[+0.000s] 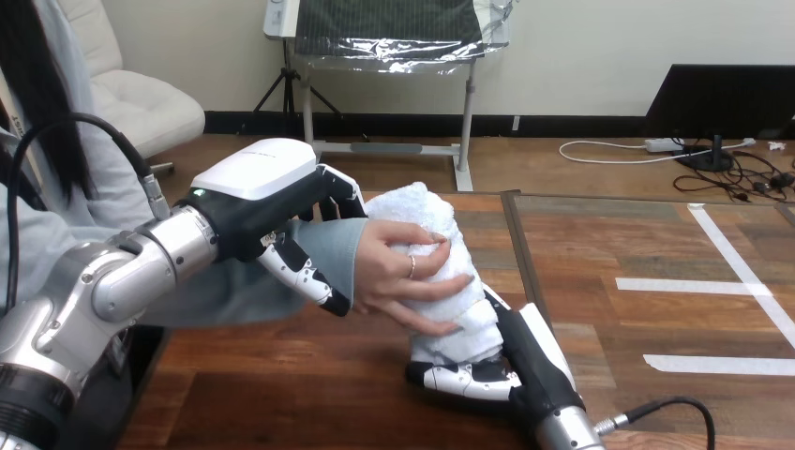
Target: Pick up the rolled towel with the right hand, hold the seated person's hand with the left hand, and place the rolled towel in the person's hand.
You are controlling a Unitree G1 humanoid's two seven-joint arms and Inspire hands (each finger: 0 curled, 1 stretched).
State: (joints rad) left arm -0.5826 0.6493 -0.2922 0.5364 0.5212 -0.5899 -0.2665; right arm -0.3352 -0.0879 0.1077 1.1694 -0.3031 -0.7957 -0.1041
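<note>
Towel [422, 211] ran 11-to-5 o'clock, lower end gripped by right hand [514, 364], person's hand [394, 272] wrapped round it, left hand [262, 187] half open round person's wrist at 9 o'clock.

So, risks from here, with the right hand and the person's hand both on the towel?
1. The right hand grips the lower end of the rolled towel while the person's hand wraps its middle. Pulling away before the fingers open could tug it out.
2. The left hand is half open round the person's wrist, so any arm motion may bump it.
</note>
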